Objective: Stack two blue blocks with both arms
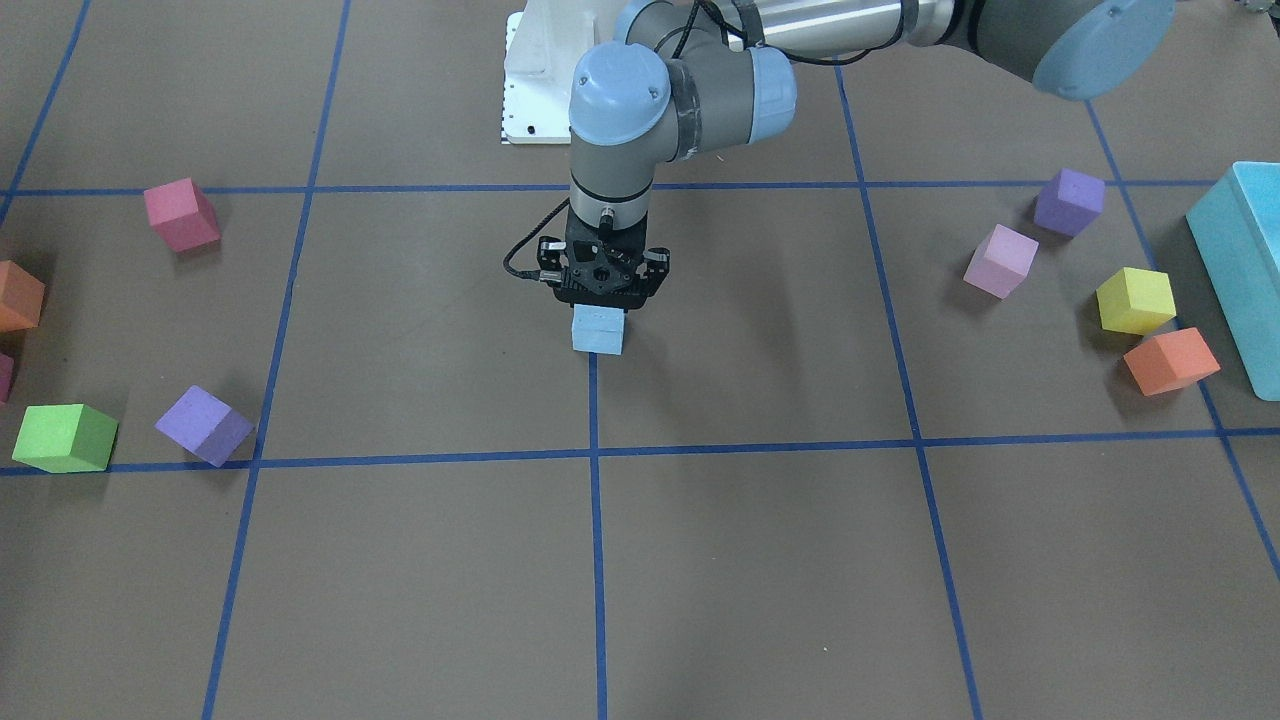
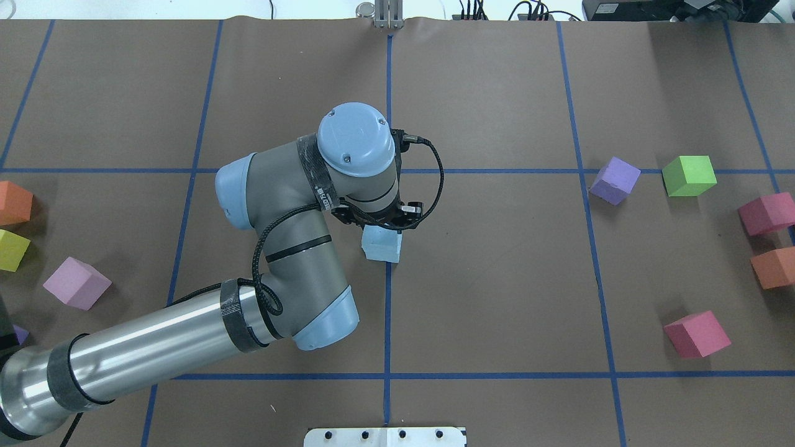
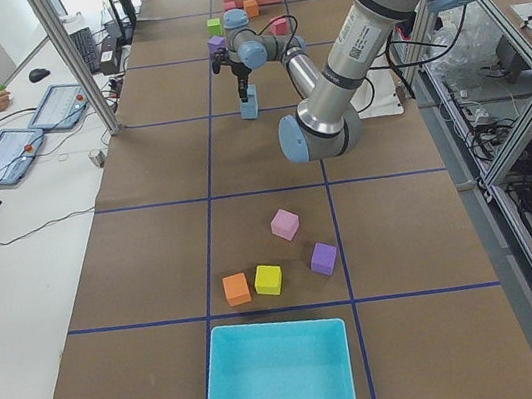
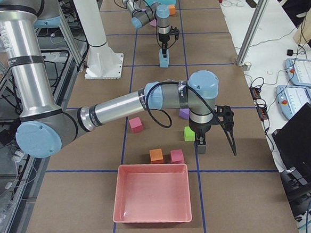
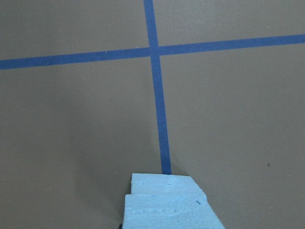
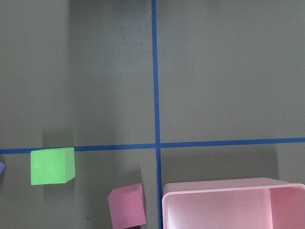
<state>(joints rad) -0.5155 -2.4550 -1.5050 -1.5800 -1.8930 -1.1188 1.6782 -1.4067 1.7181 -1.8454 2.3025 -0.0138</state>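
Brown paper worktop (image 1: 760, 560), gridded in blue tape (image 1: 597, 560). Blue blocks (image 3: 248, 106): matte foam cubes, mid-frame; two-high in the left side view, one face from the front. Left gripper (image 1: 600, 298) directly over them; grip cannot be told. Right gripper (image 4: 217, 147) near green cube (image 4: 189, 134); opening cannot be told.

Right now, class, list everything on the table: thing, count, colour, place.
blue blocks: 2, pale blue, stacked at table centre
orange cubes: 2, orange, one at each end
purple cubes: 2, purple, one at each end
magenta cubes: 2, magenta, robot's right end
green cube: 1, green, right end
yellow cube: 1, yellow, left end
lilac cube: 1, lilac, left end
teal box: 1, teal, left end
pink tray: 1, pink, right end
left claw: 1, black, over the blue blocks
right claw: 1, black, near the pink tray
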